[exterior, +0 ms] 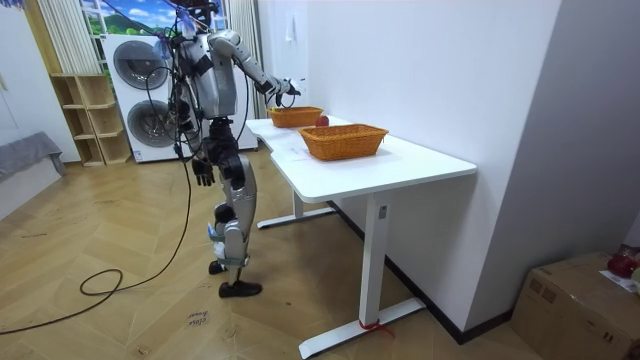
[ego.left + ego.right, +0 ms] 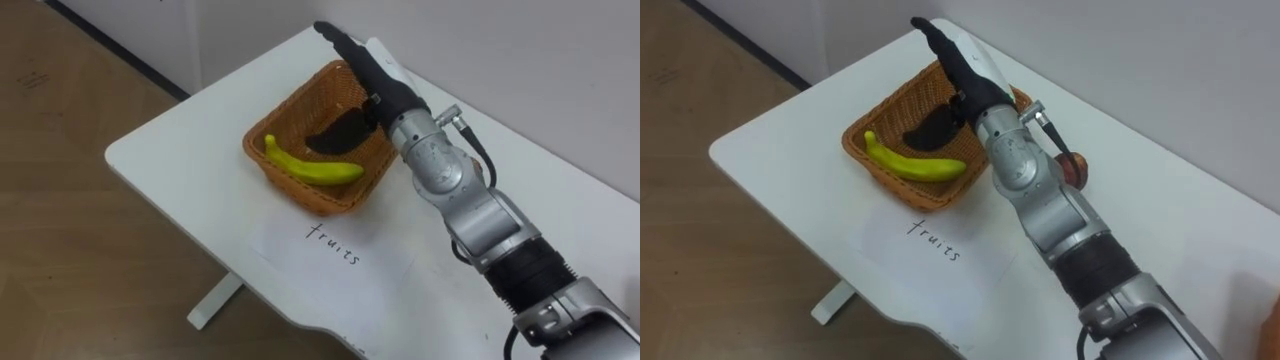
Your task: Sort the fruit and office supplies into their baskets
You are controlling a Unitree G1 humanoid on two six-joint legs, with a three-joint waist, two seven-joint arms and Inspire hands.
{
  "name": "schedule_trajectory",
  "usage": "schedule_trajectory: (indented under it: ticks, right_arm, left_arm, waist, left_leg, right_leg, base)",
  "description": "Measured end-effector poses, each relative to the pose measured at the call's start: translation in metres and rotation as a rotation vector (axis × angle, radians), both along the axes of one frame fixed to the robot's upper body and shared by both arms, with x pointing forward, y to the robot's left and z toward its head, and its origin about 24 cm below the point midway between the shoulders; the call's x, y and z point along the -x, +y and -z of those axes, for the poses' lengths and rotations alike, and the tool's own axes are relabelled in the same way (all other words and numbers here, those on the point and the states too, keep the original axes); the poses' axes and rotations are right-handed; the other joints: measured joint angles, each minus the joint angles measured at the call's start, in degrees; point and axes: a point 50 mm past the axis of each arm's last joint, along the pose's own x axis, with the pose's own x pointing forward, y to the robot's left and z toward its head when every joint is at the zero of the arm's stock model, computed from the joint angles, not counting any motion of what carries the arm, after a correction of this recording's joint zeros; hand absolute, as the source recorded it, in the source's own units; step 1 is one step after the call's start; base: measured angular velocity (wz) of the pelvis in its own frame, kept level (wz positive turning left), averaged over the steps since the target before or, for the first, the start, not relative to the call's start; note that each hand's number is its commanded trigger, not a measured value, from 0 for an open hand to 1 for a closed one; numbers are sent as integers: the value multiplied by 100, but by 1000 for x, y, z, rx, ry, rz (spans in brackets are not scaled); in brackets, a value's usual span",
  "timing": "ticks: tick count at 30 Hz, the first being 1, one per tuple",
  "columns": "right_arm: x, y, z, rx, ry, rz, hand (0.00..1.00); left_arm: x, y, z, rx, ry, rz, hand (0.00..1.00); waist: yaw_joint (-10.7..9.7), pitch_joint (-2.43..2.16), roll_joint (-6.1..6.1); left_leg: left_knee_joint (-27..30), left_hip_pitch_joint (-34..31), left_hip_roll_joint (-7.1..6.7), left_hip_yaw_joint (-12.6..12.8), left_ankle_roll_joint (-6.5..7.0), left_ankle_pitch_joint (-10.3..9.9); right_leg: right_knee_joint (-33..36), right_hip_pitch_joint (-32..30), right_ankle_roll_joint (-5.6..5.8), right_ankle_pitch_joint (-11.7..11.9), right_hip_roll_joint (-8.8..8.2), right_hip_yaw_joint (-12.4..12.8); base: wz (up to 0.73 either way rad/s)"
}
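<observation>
Well, the left hand (image 1: 205, 172) hangs by the hip, and we cannot tell its fingers. On the table (image 2: 180, 150), past the label (image 2: 333, 243), the basket (image 2: 300, 195) holds the banana (image 2: 315, 168), yellow and curved, lying along the near wall: sorted, we judge. The red apple (image 2: 1072, 166) sits on the table beside the forearm, not yet in. Farthest, the right hand (image 2: 365, 62) hovers over the far rim, empty, fingers straight and thumb spread away.

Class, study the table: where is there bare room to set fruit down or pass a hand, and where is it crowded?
Free: the table corner left of the wicker basket, and the basket floor behind the banana. Crowded: the basket's right side, where the right hand hovers over it and an apple sits beside the arm.
</observation>
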Motion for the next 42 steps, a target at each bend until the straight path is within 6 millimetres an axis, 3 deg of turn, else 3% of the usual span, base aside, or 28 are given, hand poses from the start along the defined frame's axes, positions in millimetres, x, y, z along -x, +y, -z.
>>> schedule_trajectory:
  ticks: [11,21,25,35,42]
  right_arm:
    - [0,-1,-2,-7,-15,-9,0]
    - [-4,-15,-10,-122,-28,52,0]
    - [-6,-20,-14,-249,-20,89,0]
    - [-6,-33,-9,-275,-45,187,0]
    - [-9,-45,-8,-313,-54,263,0]
  left_arm:
    - [-2,0,0,2,-7,2,0]
    - [-3,0,-1,-18,-20,3,0]
    - [-2,0,0,-38,-25,-1,0]
    - [4,-9,5,-17,0,-15,0]
    - [7,-15,7,-3,9,-21,0]
  waist:
    - [-35,2,5]
    - [-250,-9,36]
    - [-439,-22,129]
    - [-768,-25,371]
    - [-837,-89,525]
  left_leg:
    - [-1,9,0,7,0,0]
    - [2,31,2,98,3,1]
    - [3,94,3,151,3,2]
    - [-12,168,16,322,11,5]
    - [-8,184,18,341,15,7]
  right_leg:
    - [-1,4,0,0,0,2]
    - [-3,19,0,0,2,9]
    - [-7,84,0,0,-10,16]
    - [2,90,-15,9,9,168]
    - [0,87,-16,10,-2,192]
  base:
    - [0]
    - [-1]
    - [-2]
    - [-8]
    - [0]
